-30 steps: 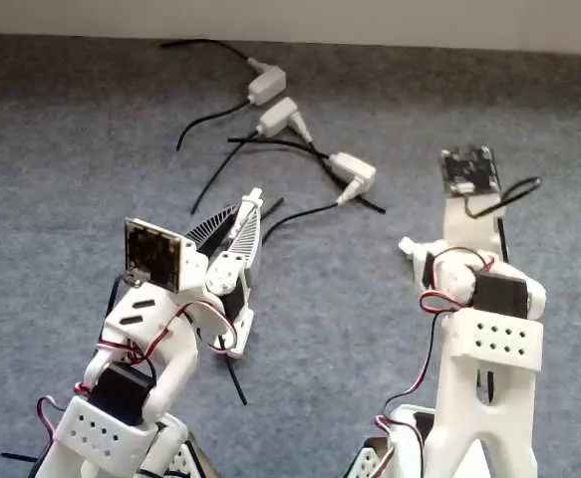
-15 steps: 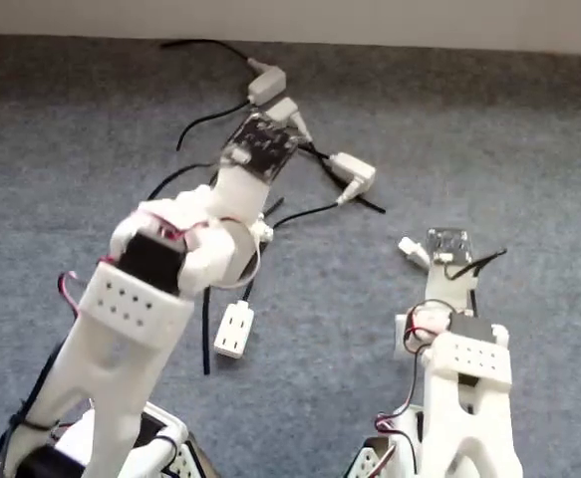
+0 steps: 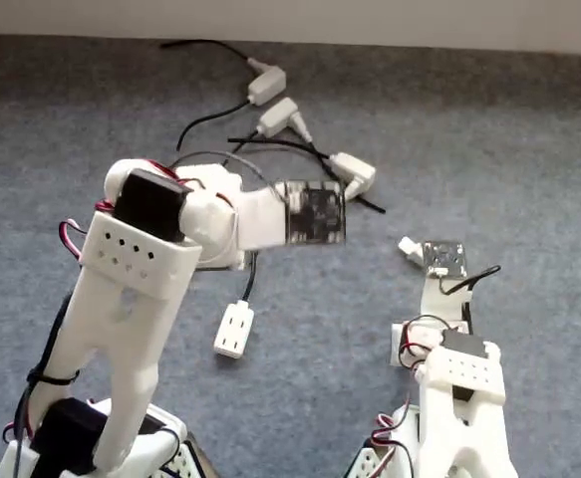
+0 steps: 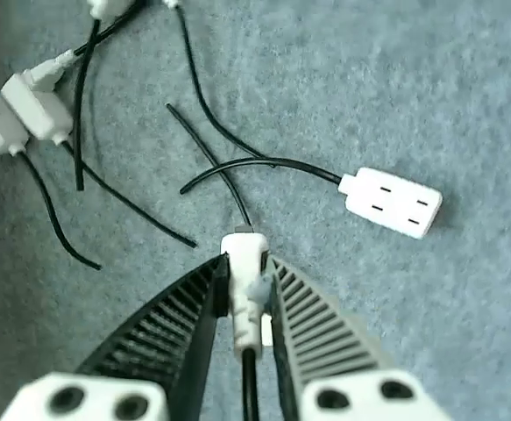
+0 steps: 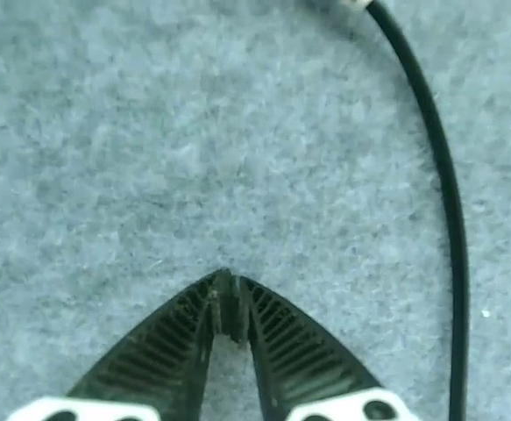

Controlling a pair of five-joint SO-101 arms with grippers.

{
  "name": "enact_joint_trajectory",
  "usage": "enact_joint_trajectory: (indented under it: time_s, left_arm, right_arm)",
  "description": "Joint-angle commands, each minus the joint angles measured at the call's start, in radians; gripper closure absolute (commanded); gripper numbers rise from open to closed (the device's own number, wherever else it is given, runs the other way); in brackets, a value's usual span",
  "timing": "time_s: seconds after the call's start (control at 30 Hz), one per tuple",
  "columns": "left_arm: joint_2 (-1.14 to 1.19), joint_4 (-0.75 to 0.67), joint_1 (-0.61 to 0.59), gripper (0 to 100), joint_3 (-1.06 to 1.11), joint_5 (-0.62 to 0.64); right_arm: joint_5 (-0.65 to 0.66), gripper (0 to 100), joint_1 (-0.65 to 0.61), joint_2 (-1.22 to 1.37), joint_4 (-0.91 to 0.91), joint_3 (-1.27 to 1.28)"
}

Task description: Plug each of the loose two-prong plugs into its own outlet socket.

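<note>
Black cords [image 4: 273,160] cross between gripped plug [image 4: 245,303] and outlet socket [image 4: 392,203].

Grey carpet [image 3: 529,149], white plugs [image 3: 275,118] and black cords [image 4: 268,160] strewn over it.
A white outlet socket [image 4: 391,202] lies flat near the left gripper [image 4: 244,263], ahead and off to one side. Three plugs lie farther beyond, and one black cord [image 5: 443,193] runs beside the right gripper [image 5: 229,294].

This looks like a robotics lab or hobby workroom. A grey, carpet-like tabletop [image 3: 529,149] lies under the socket block [image 3: 233,331], with a pale wall strip [image 3: 390,20] beyond it. A white printed arm [image 3: 131,289] stands near the block and a second arm [image 3: 464,383] well apart from it, both with bare circuit boards [image 3: 315,212] and loose wires [image 3: 68,242].
</note>
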Motion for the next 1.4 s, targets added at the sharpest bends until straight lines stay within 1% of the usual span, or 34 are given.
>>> enact_joint_trajectory:
  time_s: [0.0, 0.07, 0.1, 0.27, 0.4, 0.6, 0.67, 0.8, 0.9, 1.07, 1.17, 1.37]
  left_arm:
    - [-0.081, 0.012, -0.015, 99, 0.127, -0.275]
    - [-0.130, 0.012, -0.010, 99, 0.226, -0.379]
    - [-0.151, 0.011, -0.008, 99, 0.271, -0.404]
    - [-0.186, 0.008, 0.012, 99, 0.401, -0.454]
    - [-0.145, 0.006, 0.022, 99, 0.429, -0.454]
    - [0.007, 0.005, 0.101, 99, 0.424, -0.451]
    - [0.054, -0.021, 0.125, 99, 0.423, -0.448]
    - [0.101, -0.035, 0.154, 99, 0.430, -0.448]
    - [0.119, -0.037, 0.162, 99, 0.433, -0.436]
    - [0.179, -0.137, 0.162, 99, 0.446, -0.354]
    - [0.214, -0.158, 0.173, 99, 0.458, -0.350]
    - [0.236, -0.157, 0.176, 99, 0.450, -0.350]
  right_arm:
    - [-0.008, 99.2, 0.012, -0.001, -0.024, 0.004]
    - [-0.008, 99.2, 0.012, -0.001, -0.024, 0.005]
    - [-0.008, 99.2, 0.012, -0.001, -0.027, 0.005]
    - [-0.008, 99.2, 0.012, -0.001, -0.059, 0.010]
    - [-0.008, 99.2, 0.010, -0.001, -0.059, 0.010]
    - [-0.008, 99.2, 0.010, -0.001, -0.059, 0.010]
    - [-0.008, 99.2, 0.010, -0.001, -0.059, 0.010]
    - [-0.008, 99.2, 0.010, -0.001, -0.059, 0.010]
    - [-0.008, 99.2, 0.010, -0.001, -0.059, 0.010]
    - [-0.008, 99.2, 0.010, -0.001, -0.059, 0.010]
    - [-0.008, 99.2, 0.010, -0.001, -0.059, 0.010]
    - [-0.008, 99.2, 0.010, -0.001, -0.059, 0.010]
